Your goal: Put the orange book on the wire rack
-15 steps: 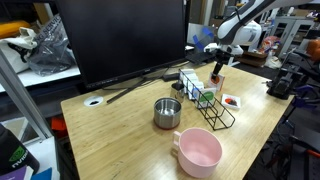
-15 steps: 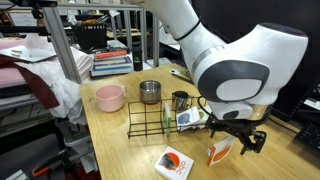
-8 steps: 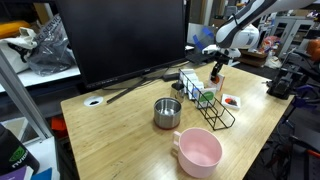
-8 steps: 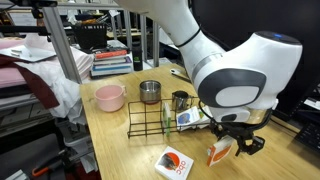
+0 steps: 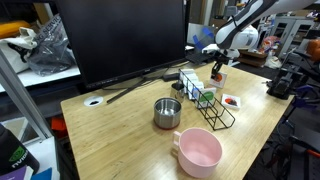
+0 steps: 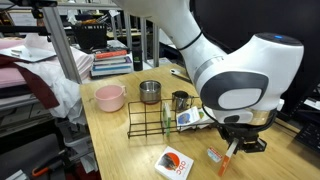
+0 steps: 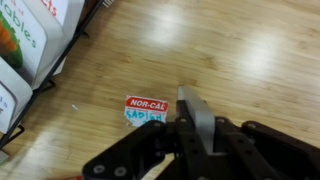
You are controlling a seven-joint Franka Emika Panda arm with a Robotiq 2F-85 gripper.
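My gripper (image 6: 238,146) hangs low over the near right end of the table and is shut on the orange book. In the wrist view the grey fingers (image 7: 195,112) are close together with the book between them. The orange book (image 6: 228,160) shows as a thin, slanted orange sliver just under the fingers. It touches them. The wire rack (image 6: 150,122) stands to its left, a low black frame with a green book (image 6: 190,118) at its near end. In the exterior view from the table's other side, the gripper (image 5: 218,68) is behind the rack (image 5: 208,102).
A pink bowl (image 6: 109,97), a metal cup (image 6: 149,92) and a dark mug (image 6: 180,100) stand beyond the rack. A flat red-and-white thing (image 6: 173,163) lies near the table's front edge. A NOR-CAL sticker (image 7: 146,108) is on the wood. A large monitor (image 5: 120,40) stands along one side.
The gripper has gone from open to shut on the orange book. The orange book, which stood showing its broad face beside the fingers, now shows only as a thin slanted sliver.
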